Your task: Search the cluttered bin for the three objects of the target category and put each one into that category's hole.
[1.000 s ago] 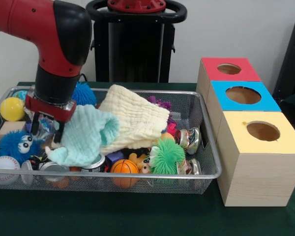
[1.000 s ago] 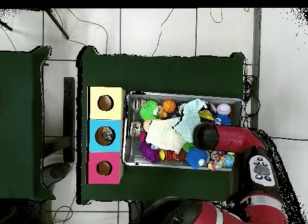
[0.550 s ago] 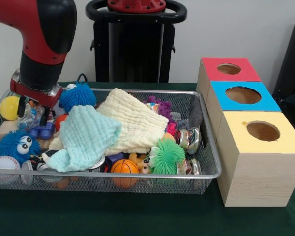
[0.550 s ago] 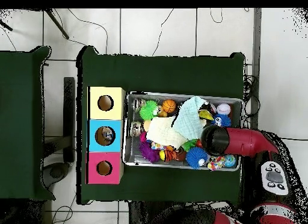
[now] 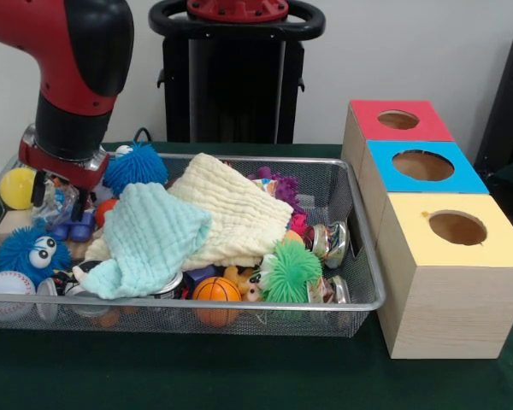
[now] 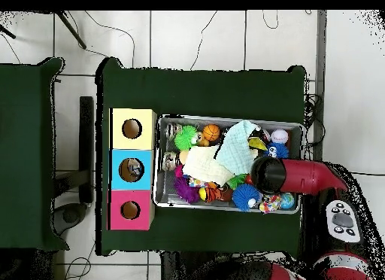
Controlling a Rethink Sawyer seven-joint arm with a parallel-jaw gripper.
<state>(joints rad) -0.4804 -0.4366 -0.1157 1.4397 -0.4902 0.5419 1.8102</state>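
My gripper point(image 5: 60, 198) hangs over the far left corner of the wire bin point(image 5: 359, 256), fingers apart around a crinkly clear wrapper without closing on it. A light blue cloth point(image 5: 145, 235) lies loose just right of it, partly over a cream cloth point(image 5: 235, 209). Around them are a blue spiky ball point(image 5: 134, 166), a yellow ball point(image 5: 19, 188), a baseball point(image 5: 7, 290), a small basketball point(image 5: 215, 290), a green spiky ball point(image 5: 291, 272) and shiny cans point(image 5: 329, 241). In the overhead view the arm point(image 6: 289, 177) hides the gripper.
Three wooden boxes stand right of the bin, each with a round hole: red top point(image 5: 398, 120) farthest, blue top point(image 5: 423, 164) in the middle, yellow top point(image 5: 457, 228) nearest. A fuzzy blue toy with eyes point(image 5: 26, 252) lies below the gripper. Green cloth point(image 5: 239, 376) covers the table.
The gripper rose and shifted toward the far left corner, away from the light blue cloth, which dropped flat. Over the last half second almost nothing moved.
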